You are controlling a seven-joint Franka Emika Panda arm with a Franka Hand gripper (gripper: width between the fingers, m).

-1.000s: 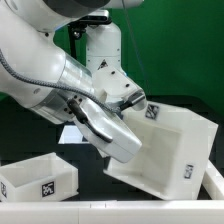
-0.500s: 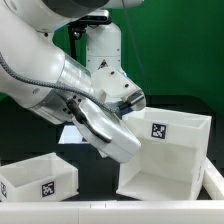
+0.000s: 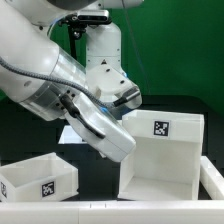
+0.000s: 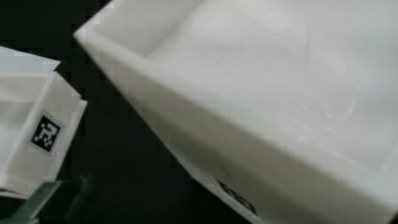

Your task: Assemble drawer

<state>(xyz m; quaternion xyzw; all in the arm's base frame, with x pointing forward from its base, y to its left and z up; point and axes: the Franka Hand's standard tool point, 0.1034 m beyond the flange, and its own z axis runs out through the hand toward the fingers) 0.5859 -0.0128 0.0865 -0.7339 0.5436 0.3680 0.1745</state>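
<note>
The gripper [image 3: 128, 99] hangs at the upper left corner of the big white casing [image 3: 165, 160], mid-frame in the exterior view. Its fingers are spread. The casing stands upright on the black table [image 3: 95, 172], its tag [image 3: 159, 127] facing the camera. A small open tray [image 3: 38, 180] sits at the exterior view's lower left, well apart. Another white part [image 3: 213, 178] shows at the lower right edge.
</note>
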